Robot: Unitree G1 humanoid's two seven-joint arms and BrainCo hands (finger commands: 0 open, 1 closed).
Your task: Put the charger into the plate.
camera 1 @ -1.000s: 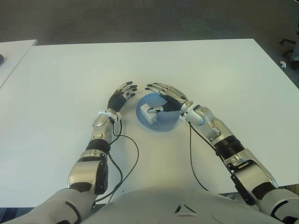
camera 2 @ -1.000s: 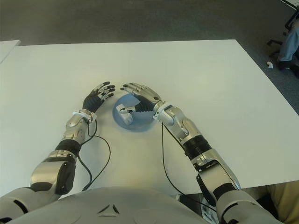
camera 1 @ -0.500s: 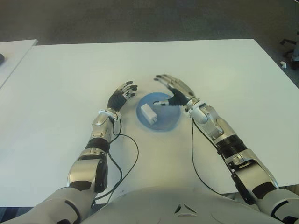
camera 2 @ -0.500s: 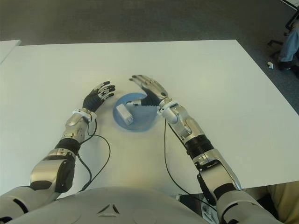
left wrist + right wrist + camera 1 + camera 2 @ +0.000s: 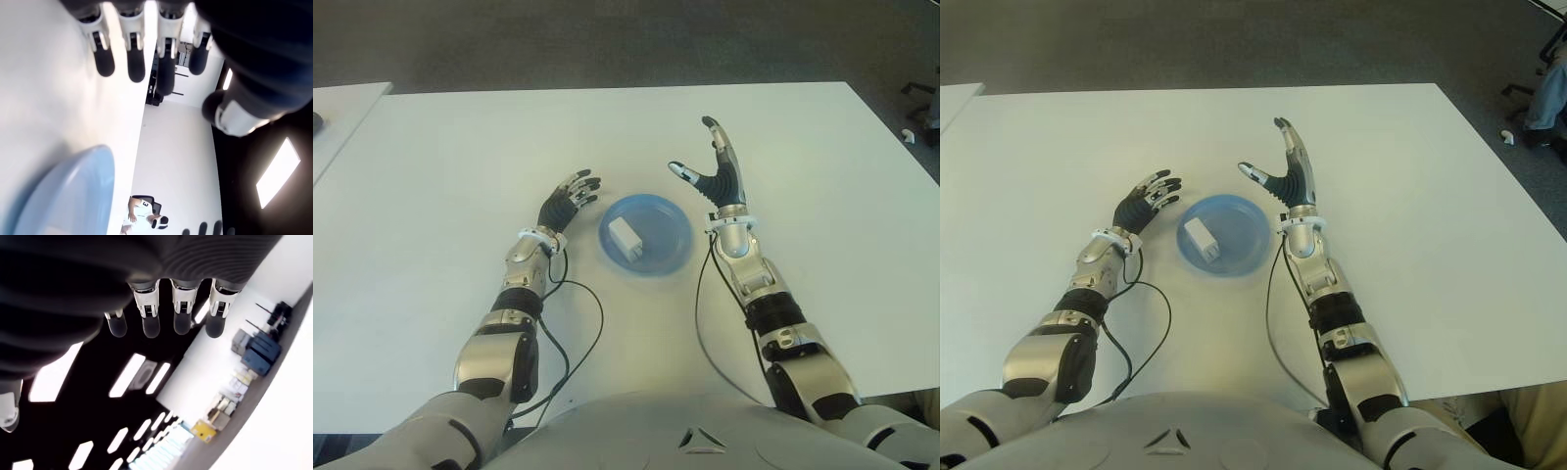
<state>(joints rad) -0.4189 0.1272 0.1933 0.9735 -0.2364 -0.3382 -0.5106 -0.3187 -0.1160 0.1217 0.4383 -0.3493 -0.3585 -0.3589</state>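
Observation:
A small white charger (image 5: pixel 626 236) lies inside the blue plate (image 5: pixel 668 240) at the middle of the white table, toward the plate's left side. My right hand (image 5: pixel 716 173) is raised above the table just right of the plate, fingers straight and pointing upward, thumb spread, holding nothing. My left hand (image 5: pixel 570 200) shows just left of the plate, fingers extended and empty; its wrist view catches the plate's rim (image 5: pixel 73 196) close by.
The white table (image 5: pixel 440 166) stretches wide on all sides of the plate. A second table's corner (image 5: pixel 342 98) shows at the far left. Black cables (image 5: pixel 578 333) trail from both forearms across the table's near part. Dark floor lies beyond the far edge.
My right hand let go of the charger in the plate, then drew back to the right and rose with its fingers pointing up. The left hand has not moved.

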